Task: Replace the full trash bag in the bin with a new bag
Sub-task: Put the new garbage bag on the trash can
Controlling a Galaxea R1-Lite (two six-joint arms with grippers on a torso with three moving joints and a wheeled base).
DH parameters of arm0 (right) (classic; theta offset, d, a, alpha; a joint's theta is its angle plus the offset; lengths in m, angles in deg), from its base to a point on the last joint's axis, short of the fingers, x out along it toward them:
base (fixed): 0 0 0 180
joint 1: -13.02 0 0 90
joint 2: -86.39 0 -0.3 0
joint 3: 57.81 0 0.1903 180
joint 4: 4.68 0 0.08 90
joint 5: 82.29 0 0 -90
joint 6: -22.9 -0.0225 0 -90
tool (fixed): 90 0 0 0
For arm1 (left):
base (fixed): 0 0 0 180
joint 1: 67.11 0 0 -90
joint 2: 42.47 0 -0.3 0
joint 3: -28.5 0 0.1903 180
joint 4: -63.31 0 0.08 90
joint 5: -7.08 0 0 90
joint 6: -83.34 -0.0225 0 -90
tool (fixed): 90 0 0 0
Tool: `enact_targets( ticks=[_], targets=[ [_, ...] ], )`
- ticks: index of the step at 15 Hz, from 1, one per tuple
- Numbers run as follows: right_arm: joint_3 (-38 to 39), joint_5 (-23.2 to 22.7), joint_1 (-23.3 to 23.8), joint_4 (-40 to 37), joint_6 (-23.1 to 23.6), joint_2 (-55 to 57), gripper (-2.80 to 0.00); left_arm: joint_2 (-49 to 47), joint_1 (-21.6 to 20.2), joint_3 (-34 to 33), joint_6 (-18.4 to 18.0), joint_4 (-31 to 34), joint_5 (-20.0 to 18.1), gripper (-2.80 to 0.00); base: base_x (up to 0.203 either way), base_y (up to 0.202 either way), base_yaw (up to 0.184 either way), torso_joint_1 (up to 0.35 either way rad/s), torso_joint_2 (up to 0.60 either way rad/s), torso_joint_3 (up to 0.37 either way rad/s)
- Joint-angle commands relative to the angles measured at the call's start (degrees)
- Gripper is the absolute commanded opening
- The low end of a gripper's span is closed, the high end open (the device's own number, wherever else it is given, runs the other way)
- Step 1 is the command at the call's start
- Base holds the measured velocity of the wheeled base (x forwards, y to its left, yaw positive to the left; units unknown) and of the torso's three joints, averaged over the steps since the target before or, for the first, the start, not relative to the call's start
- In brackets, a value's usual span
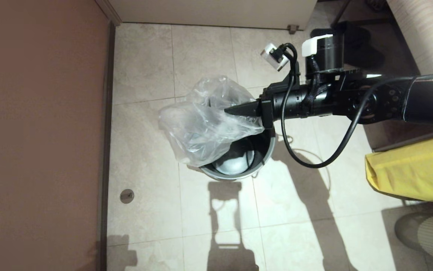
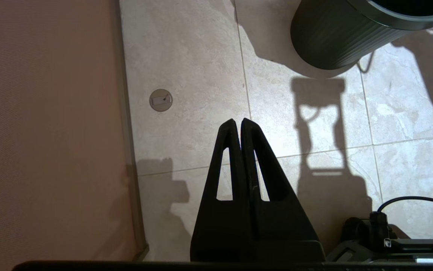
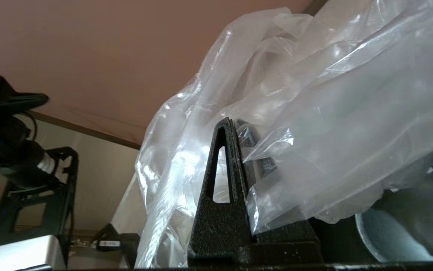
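The dark grey bin (image 1: pixel 235 176) stands on the tiled floor, its glossy black inside open on the near side. The clear crinkly new bag (image 1: pixel 201 124) billows above and over its far-left rim. My right gripper (image 1: pixel 232 110) reaches in from the right above the bin, shut on a fold of the new bag. In the right wrist view the gripper (image 3: pixel 232 124) pinches the plastic (image 3: pixel 333 113), with the bin's inside (image 3: pixel 408 233) beneath. My left gripper (image 2: pixel 238 122) hangs shut and empty over the floor, short of the bin (image 2: pixel 337 37). The full trash bag is out of view.
A brown wall (image 1: pixel 39 131) runs along the left, with a round floor stop (image 1: pixel 127 196) near it. A yellow sheet (image 1: pixel 416 169) lies at the right. A pale cabinet base (image 1: pixel 216 11) closes the back. A black cable (image 1: pixel 314 160) loops under the right arm.
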Motion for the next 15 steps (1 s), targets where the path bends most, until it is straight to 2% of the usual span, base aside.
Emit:
enact_targets(
  ticks=[1,6,7,13,15],
  targets=[
    [0.4,-0.3,0.4,0.1,1.1,1.5,-2.8,-0.1,0.0,0.0,0.0,0.0,0.0,-2.8,0.0,0.0,0.0,0.0,0.0,0.0],
    [2.0,-0.1,0.8,-0.6,2.8,1.5,-2.8,-0.1,0.0,0.0,0.0,0.0,0.0,-2.8,0.0,0.0,0.0,0.0,0.0,0.0],
    [2.5,-0.1,1.3,-1.0,3.0,1.3,0.0,-0.1,0.0,-0.1,0.0,0.0,0.0,-2.8,0.0,0.0,0.0,0.0,0.0,0.0],
    [2.5,-1.4,3.5,-9.0,2.4,-3.2,0.0,-0.1,0.0,0.0,0.0,0.0,0.0,-2.8,0.0,0.0,0.0,0.0,0.0,0.0],
    [2.5,-6.7,4.8,-12.4,0.0,-5.4,0.0,-0.1,0.0,0.0,0.0,0.0,-0.1,-2.8,0.0,0.0,0.0,0.0,0.0,0.0]
  ],
)
